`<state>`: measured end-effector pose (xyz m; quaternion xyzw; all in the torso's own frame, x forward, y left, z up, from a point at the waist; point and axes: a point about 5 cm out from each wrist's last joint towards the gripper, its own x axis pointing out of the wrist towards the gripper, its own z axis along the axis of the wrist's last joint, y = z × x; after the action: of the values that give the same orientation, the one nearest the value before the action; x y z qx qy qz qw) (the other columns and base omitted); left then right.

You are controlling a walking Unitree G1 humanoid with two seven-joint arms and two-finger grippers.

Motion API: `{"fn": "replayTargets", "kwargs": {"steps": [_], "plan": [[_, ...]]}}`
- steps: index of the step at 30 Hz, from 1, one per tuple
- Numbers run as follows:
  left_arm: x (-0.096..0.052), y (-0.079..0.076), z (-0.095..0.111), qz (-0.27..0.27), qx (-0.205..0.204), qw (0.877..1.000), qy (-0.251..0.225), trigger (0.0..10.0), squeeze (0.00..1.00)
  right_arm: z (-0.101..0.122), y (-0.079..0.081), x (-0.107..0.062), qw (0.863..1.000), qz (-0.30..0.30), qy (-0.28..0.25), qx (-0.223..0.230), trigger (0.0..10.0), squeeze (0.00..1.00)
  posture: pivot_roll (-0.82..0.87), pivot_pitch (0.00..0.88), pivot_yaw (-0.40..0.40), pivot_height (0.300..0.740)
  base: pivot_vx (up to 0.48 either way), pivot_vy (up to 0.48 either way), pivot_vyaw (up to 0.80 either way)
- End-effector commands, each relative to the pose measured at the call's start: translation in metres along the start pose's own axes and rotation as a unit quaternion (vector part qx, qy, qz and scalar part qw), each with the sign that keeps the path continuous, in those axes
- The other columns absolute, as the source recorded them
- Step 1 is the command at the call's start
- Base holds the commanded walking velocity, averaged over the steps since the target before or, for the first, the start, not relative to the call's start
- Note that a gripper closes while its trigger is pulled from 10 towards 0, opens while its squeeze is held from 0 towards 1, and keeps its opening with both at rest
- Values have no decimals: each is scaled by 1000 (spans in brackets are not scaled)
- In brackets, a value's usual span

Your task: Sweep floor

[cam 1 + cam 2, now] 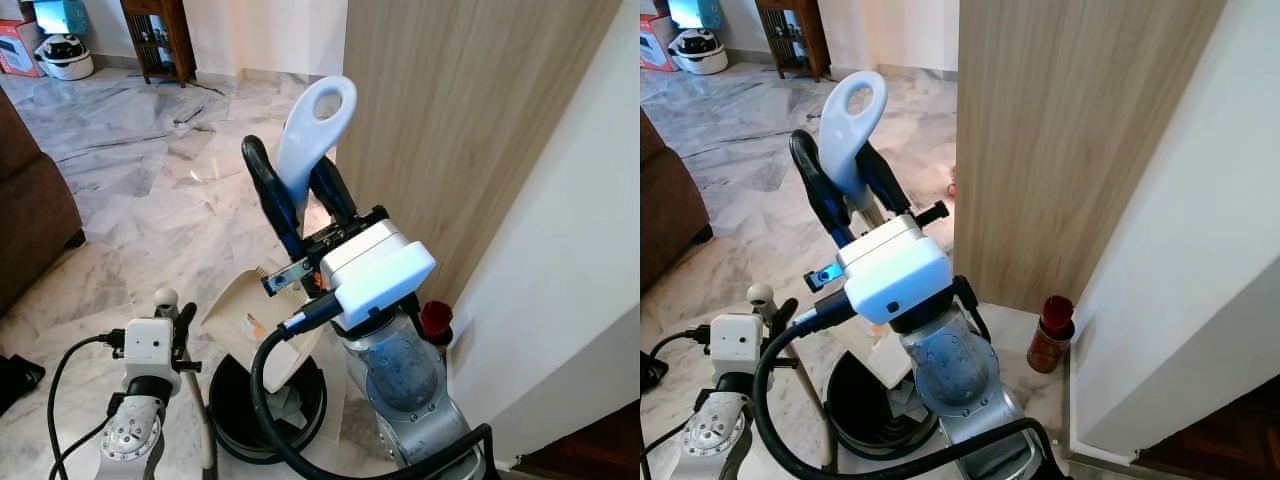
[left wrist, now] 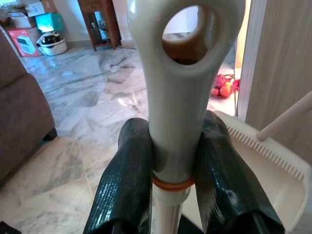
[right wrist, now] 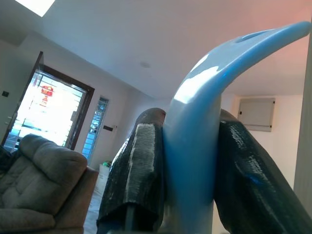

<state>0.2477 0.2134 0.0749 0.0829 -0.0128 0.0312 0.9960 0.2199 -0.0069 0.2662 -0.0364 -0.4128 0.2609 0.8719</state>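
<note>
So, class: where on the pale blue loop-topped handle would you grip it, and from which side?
Grip the neck just under the loop of the blue handle, one finger on each side, as the right gripper does: the wider loop above stops slipping.

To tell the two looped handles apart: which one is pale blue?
The pale blue handle is the one clamped in the right gripper, raised high; the left gripper grips a cream handle.
</note>
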Motion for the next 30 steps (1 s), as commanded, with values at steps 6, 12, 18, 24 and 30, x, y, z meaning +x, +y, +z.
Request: {"fn": "replayTargets", "kwargs": {"steps": [6, 12, 18, 24, 30], "plan": [[5, 1, 11, -5, 15, 999, -28, 10000, 0, 12, -2, 4, 999, -7, -42, -22, 10000, 0, 202, 39, 7, 740, 0, 0, 0], [4, 1, 11, -5, 14, 1000, -27, 10000, 0, 8, -6, 3, 999, -19, -32, -27, 10000, 0, 201, 43, 5, 740, 0, 0, 0], [3, 0, 10, -8, 13, 1000, -25, 10000, 0, -5, -34, 2, 993, -52, -6, -103, 10000, 0, 196, 47, 5, 740, 0, 0, 0], [3, -1, 10, -9, 12, 1000, -24, 10000, 0, -24, -63, -8, 982, -82, 35, -165, 10000, 0, 193, 47, 5, 740, 0, 0, 0], [3, -2, 9, -10, 10, 1000, -23, 10000, 0, -41, -77, -23, 975, -99, 79, -184, 10000, 0, 191, 49, 3, 740, 0, 0, 0]]}}
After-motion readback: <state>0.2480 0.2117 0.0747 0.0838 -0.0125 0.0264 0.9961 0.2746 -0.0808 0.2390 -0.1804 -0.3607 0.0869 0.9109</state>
